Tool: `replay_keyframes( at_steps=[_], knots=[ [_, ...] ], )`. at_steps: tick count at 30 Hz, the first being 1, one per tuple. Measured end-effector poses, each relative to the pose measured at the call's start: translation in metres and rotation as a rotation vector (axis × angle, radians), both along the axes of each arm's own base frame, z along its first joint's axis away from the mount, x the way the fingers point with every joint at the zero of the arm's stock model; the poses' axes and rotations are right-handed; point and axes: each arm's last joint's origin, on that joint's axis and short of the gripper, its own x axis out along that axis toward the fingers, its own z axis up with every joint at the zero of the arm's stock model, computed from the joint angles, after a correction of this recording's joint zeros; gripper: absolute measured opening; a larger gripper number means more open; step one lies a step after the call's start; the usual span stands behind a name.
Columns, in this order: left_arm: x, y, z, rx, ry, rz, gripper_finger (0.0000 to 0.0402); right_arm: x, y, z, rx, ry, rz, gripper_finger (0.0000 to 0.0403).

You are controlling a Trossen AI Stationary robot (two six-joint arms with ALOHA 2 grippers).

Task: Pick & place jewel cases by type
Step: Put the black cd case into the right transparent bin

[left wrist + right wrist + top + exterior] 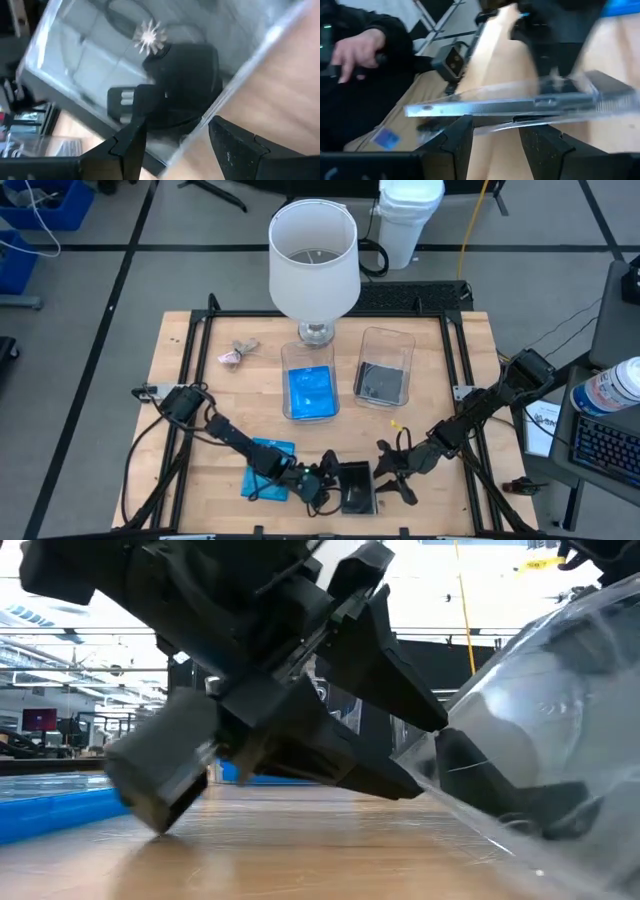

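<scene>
A smoky grey jewel case [356, 488] is near the table's near edge between both grippers. In the low view this case [540, 740] stands tilted, its lower edge off the wood. My left gripper [325, 483] is open at the case's left side. In its wrist view the gripper [175, 145] straddles the case's clear edge [210, 120]. My right gripper [390, 475] is open at the case's right side. A blue jewel case [270, 468] lies flat under the left arm. My left gripper has one finger [132, 145] over the case's face and the other [235, 150] outside its edge, over bare wood; whether either touches, I cannot tell. My right gripper [496, 135] sees the case's edge [495, 112] lying across both open fingertips, not pinched between them; whether it rests on them, I cannot tell.
Two clear tubs stand mid-table: one [286, 375] holds blue cases, the other [385, 332] dark ones. A white lamp [313, 260] stands behind them and a pinkish lump [238, 353] lies to their left. A person's hand [355, 50] shows beyond the table.
</scene>
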Motion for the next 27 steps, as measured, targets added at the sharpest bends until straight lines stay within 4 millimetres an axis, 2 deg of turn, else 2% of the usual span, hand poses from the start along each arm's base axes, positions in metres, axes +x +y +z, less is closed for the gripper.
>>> replay_keyframes(
  at_steps=[12, 20, 27],
  knots=[
    [0.010, 0.020, -0.001, -0.090, 0.005, 0.086, 0.0213, 0.005, -0.006, 0.001, -0.035, -0.036, -0.024, 0.0169],
    [0.012, 0.021, 0.001, -0.124, -0.018, 0.105, 0.0214, 0.007, -0.011, 0.001, -0.142, -0.096, -0.182, 0.0172],
    [0.012, 0.020, 0.002, -0.129, -0.045, 0.114, 0.0214, 0.007, -0.011, 0.001, -0.142, -0.099, -0.187, 0.0172]
  ],
)
